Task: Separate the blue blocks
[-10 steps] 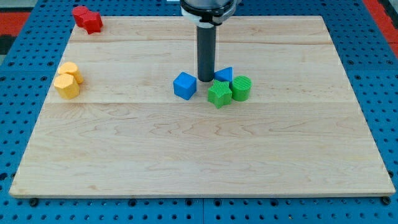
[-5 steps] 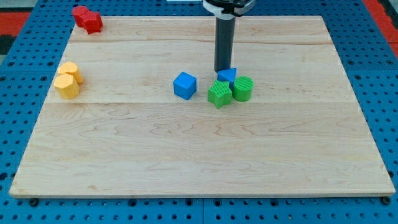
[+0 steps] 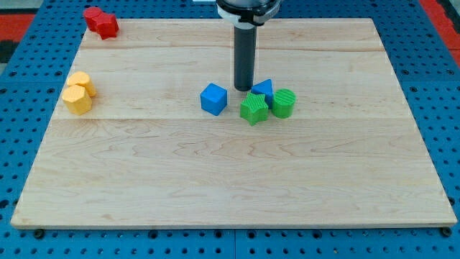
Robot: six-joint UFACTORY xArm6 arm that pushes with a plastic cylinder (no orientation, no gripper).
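Note:
A blue cube (image 3: 213,98) sits near the middle of the wooden board (image 3: 230,173). A blue triangular block (image 3: 263,88) lies to its right, touching a green star block (image 3: 253,108) and a green cylinder (image 3: 282,103). My tip (image 3: 244,88) stands between the two blue blocks, right against the left side of the blue triangular block and a short gap from the cube.
Two yellow blocks (image 3: 77,93) sit together at the board's left edge. Two red blocks (image 3: 100,21) sit at the top left corner. A blue pegboard (image 3: 438,86) surrounds the board.
My tip went up and right behind the blue triangular block, then came back left and down to its left side. The blocks have barely shifted.

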